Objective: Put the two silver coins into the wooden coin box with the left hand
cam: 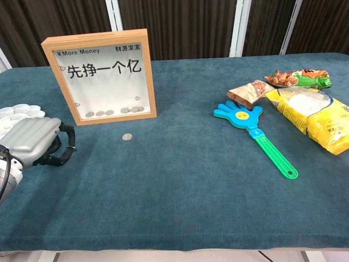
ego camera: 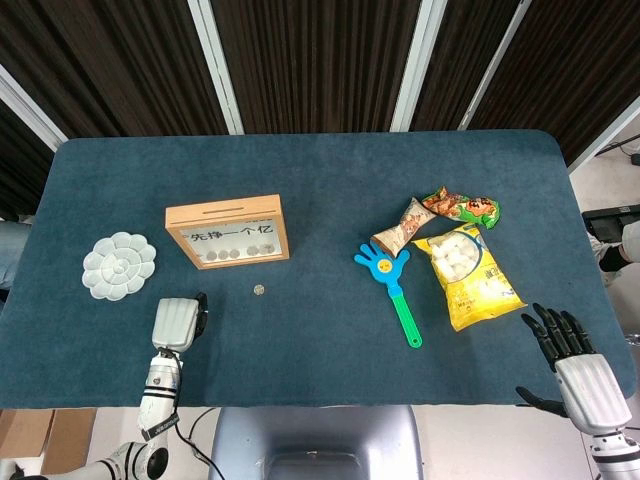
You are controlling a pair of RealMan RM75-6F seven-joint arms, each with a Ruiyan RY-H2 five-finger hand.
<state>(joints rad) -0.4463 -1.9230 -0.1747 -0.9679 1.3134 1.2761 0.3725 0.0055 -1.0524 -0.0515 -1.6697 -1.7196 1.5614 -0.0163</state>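
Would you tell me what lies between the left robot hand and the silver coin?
Only bare blue cloth between the left robot hand and the silver coin, shown in the chest view.

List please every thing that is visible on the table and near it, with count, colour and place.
wooden coin box: 1, light wood, standing left of centre, coins inside along its bottom
silver coin: 1 visible loose, on the cloth in front of the box
paint palette: 1, white, flower-shaped, far left
hand clapper: 1, blue with green handle, right of centre
snack bags: 3; yellow, brown, orange-green; right side
table: 1, dark blue cloth
left hand: grey, fingers curled, near left edge
right hand: black fingers spread, off the near right corner
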